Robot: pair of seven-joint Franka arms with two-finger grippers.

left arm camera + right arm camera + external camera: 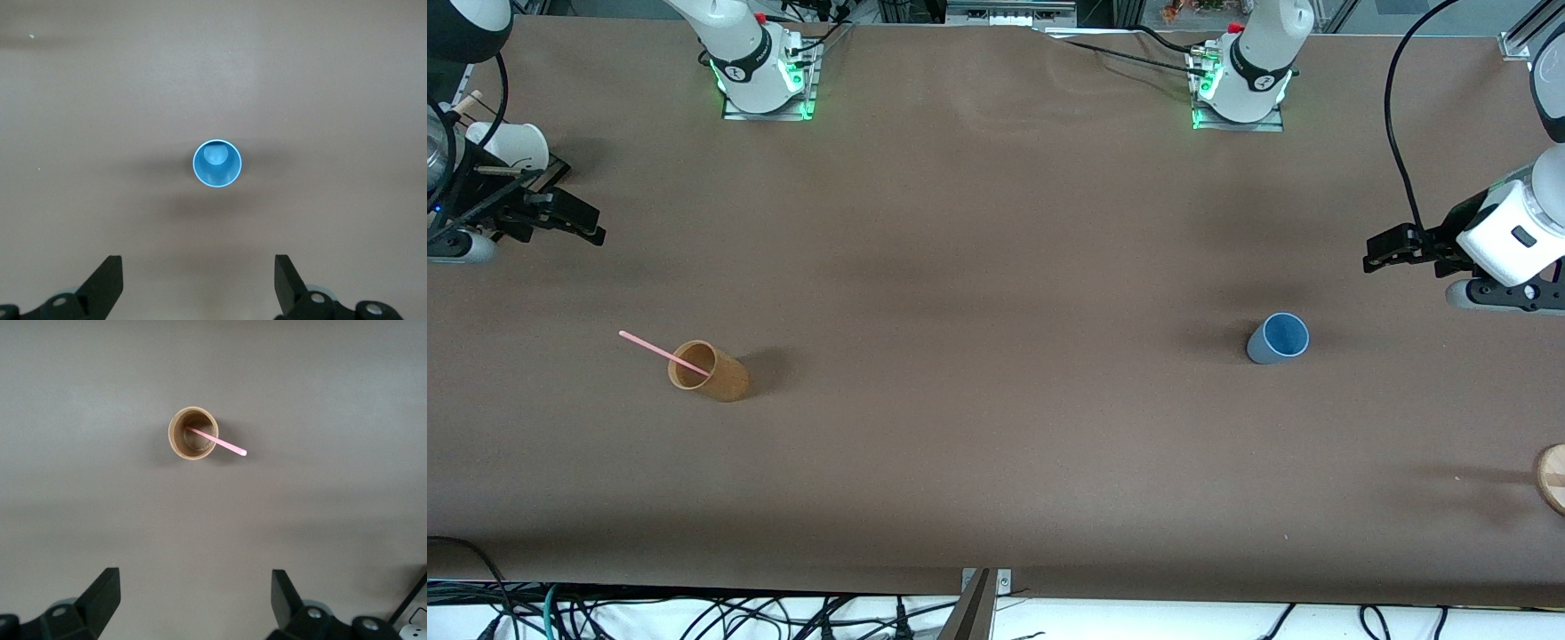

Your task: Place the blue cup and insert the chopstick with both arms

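Toward the left arm's end of the brown table (996, 267) I have the small muted-blue tapered cup (1279, 339) standing upright and alone, mouth up, its brighter blue inside showing. My left gripper (1376, 256) hangs high over the table near that end, farther from the front camera than the cup; its wrist view looks almost straight down into the blue cup (217, 163), with the two black fingers (103, 283) spread wide apart and nothing between them. I judge I have it lined up that way so a straight descent would bring the fingers either side of the cup.

At the right arm's end, the thin pale-pink chopstick (665, 353) leans in the tan-brown wooden-looking cup (710, 372), its lower end inside and its upper end jutting out over the rim. That lean leaves a free length of stick above the cup, which I take to be the easiest place to pinch. My right gripper (591, 229) waits high over the table at its own end, its fingers (100, 600) also wide apart and empty, the wrist camera looking down on cup and chopstick (220, 443).

Nothing is grasped yet, so I reckon the task is at its start: the blue cup not yet placed, the chopstick not yet drawn out.
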